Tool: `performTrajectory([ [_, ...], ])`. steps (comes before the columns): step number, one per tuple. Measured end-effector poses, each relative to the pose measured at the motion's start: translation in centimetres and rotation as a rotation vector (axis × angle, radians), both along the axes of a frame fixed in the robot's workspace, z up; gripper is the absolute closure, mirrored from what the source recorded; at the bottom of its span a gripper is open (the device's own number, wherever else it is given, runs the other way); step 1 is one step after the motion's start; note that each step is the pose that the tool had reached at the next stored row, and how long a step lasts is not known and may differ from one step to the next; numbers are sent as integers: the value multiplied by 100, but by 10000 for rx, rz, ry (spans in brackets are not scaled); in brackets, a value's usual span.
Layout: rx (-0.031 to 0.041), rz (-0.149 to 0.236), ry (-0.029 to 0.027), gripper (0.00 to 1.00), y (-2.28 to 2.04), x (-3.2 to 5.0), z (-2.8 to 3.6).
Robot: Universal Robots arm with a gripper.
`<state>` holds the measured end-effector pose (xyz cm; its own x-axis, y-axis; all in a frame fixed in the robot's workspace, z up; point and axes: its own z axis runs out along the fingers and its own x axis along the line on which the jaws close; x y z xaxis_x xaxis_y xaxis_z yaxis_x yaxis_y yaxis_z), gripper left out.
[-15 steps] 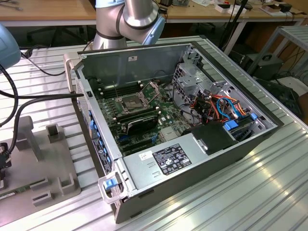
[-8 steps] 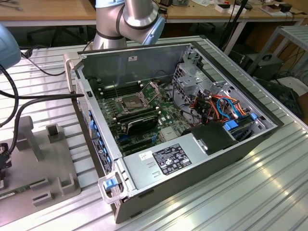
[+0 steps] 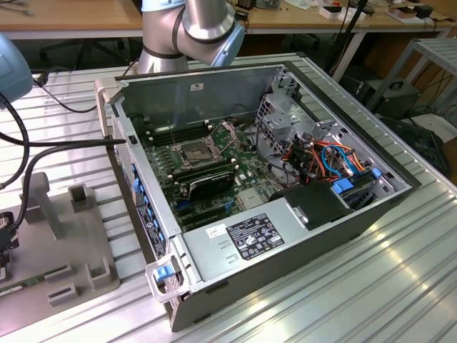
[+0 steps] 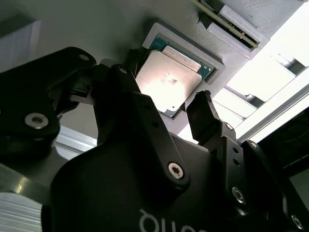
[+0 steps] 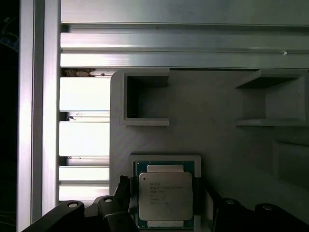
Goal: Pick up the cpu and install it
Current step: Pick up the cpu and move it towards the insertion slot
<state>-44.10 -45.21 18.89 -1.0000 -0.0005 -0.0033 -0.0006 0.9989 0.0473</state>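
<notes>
The cpu (image 5: 165,195) is a flat square chip with a silvery face, lying in a recess of the grey holder block (image 5: 217,140). It also shows brightly lit in the second wrist view, cpu (image 4: 168,81). My gripper (image 5: 164,191) is open and straddles the chip, with one dark fingertip (image 5: 123,187) on one side and another a small gap off the opposite side. The second wrist view shows the gripper (image 4: 166,89) with a finger (image 4: 205,113) just beside the holder's rim. The motherboard's socket (image 3: 194,151) lies open inside the computer case (image 3: 214,86).
The grey holder (image 3: 64,236) lies on the ribbed aluminium table at the exterior view's left, beside the open case. Raised brackets (image 5: 145,96) stand on the holder close to the chip. Memory sticks (image 3: 207,175), cables (image 3: 321,153) and a power supply (image 3: 250,236) fill the case.
</notes>
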Motion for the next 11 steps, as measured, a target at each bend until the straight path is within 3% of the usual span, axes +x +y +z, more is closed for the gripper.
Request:
performTrajectory([
  [11, -1, -1, 2, 34, 0, 3, 1],
])
